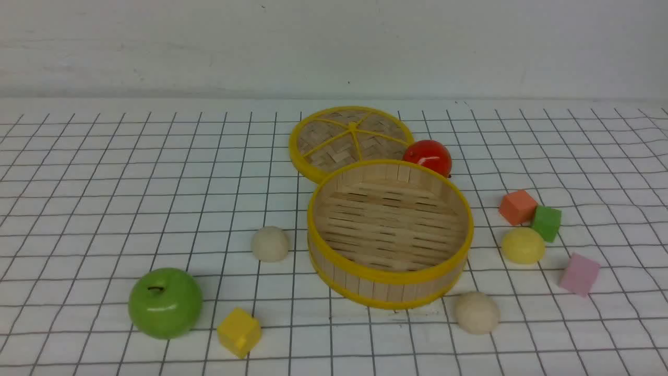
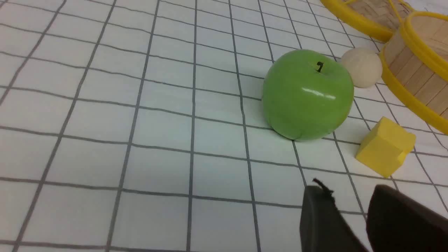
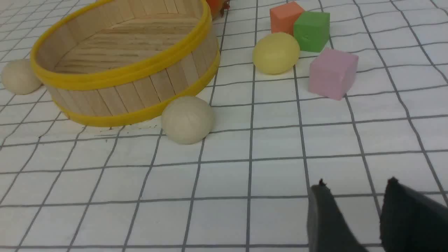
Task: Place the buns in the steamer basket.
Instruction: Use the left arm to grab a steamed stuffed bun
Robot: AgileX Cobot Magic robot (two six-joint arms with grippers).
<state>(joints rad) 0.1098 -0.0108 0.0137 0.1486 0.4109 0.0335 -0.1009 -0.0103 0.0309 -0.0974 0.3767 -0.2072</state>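
Beginning: the steamer basket (image 1: 390,284) is seen empty; left claw (image 2: 350,218) and right claw (image 3: 353,215) are held part-open, gripping nothing; the lower-right bun (image 1: 477,312) should probably be approached next.

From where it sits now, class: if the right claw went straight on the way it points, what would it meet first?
Probably the pink cube, roughly ahead of the open right claw, with nothing seen between them; depth is unclear, so it might pass beside it.

Three buns (image 1: 270,244) (image 1: 477,312) (image 1: 523,245); two apples (image 1: 165,303) (image 1: 428,156); four cubes (image 1: 239,332) (image 1: 517,207) (image 1: 546,223) (image 1: 579,273); one steamer basket (image 1: 389,275); one lid (image 1: 344,138).
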